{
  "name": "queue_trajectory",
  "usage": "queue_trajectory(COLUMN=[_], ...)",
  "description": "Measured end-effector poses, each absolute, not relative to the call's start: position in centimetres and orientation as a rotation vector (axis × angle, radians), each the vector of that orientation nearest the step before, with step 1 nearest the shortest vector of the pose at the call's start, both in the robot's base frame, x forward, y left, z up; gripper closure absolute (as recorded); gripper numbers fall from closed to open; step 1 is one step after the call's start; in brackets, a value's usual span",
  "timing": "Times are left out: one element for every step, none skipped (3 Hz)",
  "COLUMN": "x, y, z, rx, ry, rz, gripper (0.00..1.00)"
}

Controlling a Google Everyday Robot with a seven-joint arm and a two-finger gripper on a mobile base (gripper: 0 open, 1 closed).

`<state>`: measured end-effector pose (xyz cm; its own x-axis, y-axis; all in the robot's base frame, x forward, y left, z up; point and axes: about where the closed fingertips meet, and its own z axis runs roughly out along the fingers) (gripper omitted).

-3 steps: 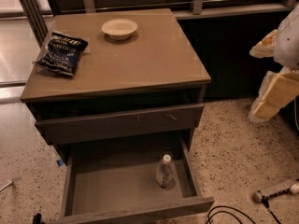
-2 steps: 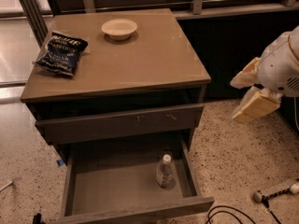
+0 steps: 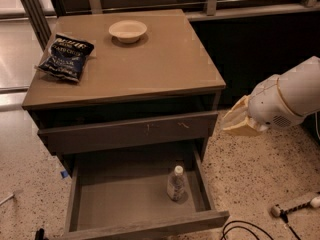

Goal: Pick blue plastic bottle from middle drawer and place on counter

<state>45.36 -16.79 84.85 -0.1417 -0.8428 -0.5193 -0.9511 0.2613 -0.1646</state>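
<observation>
End effector (image 3: 239,118) hangs in the air off the cabinet's right side, about level with the upper drawer (image 3: 125,131), apart from the cabinet and touching nothing. From my feed I cannot tell whether it is released or clenched. The white arm (image 3: 295,91) comes in from the right edge.

Blue plastic bottle (image 3: 176,184) stands upright inside the middle drawer (image 3: 120,201), which is pulled well out. The bottle is on the right part of the drawer floor, near the right wall but apart from it. It has a white cap and the body looks clear.

The upper drawer sits slightly out, with pale scratches on its front.

Tabletop (image 3: 165,59): a dark chip bag (image 3: 65,56) lies at the left and a pale shallow bowl (image 3: 128,30) sits near the back, the two well apart.

Speckled floor (image 3: 250,179): a pale-handled tool (image 3: 295,204) and a dark cable (image 3: 245,229) lie at lower right.
</observation>
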Motion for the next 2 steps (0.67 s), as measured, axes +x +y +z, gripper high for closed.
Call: queue_trajectory(x=[45.3,45.8], y=[-16.8,-17.6], z=[84.8,83.5], rx=[-1.619,-1.618], ry=[2.023,2.01], rz=[0.276,0.231], gripper=[1.0,1.0])
